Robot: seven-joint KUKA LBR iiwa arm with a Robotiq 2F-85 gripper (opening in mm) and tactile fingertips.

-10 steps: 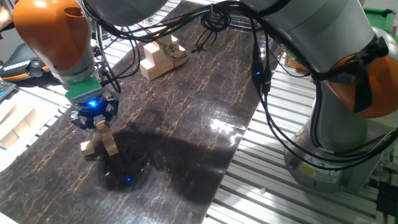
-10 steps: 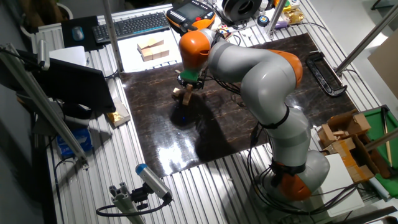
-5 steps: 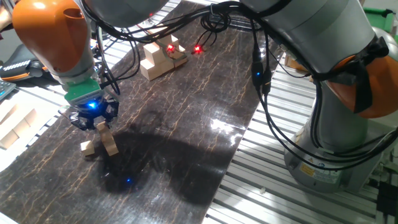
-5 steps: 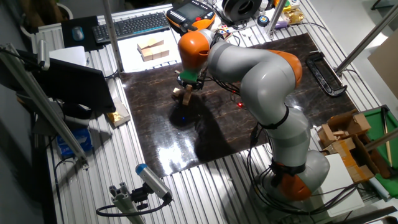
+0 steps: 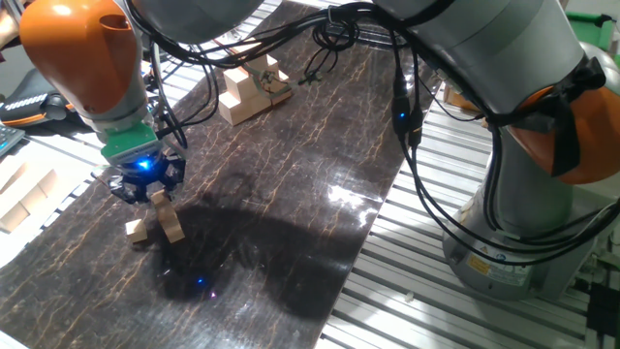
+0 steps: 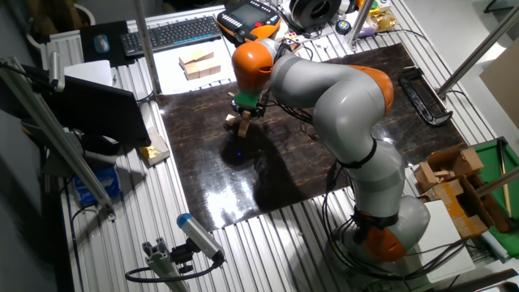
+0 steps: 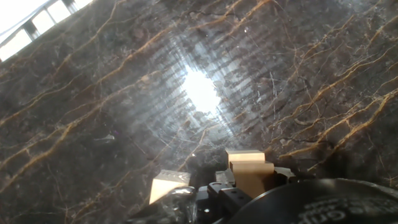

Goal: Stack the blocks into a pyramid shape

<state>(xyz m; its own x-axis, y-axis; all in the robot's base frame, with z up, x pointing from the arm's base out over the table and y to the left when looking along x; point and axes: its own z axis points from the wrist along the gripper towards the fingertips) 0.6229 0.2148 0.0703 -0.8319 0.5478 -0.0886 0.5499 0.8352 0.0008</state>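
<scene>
My gripper (image 5: 155, 193) hangs low over the left end of the dark marbled mat (image 5: 291, 194), shut on a small tan block (image 5: 158, 198). Right under it stands a second block (image 5: 172, 226), and a third block (image 5: 138, 231) lies on the mat just to its left. From the other side the gripper (image 6: 246, 114) is over the same small cluster of blocks (image 6: 239, 123). In the hand view, the held block (image 7: 252, 177) is close, one block (image 7: 244, 155) shows just past it, and another block (image 7: 168, 185) lies to the left.
A stepped pile of larger wooden blocks (image 5: 247, 89) stands at the mat's far end. More wooden blocks (image 6: 199, 62) rest on a white sheet beside the mat. Cables (image 5: 407, 107) hang from the arm over the mat. The robot base (image 5: 523, 233) stands at the right.
The gripper has not moved. The blocks on the mat have not moved. Red light spots seen half a second ago are gone.
</scene>
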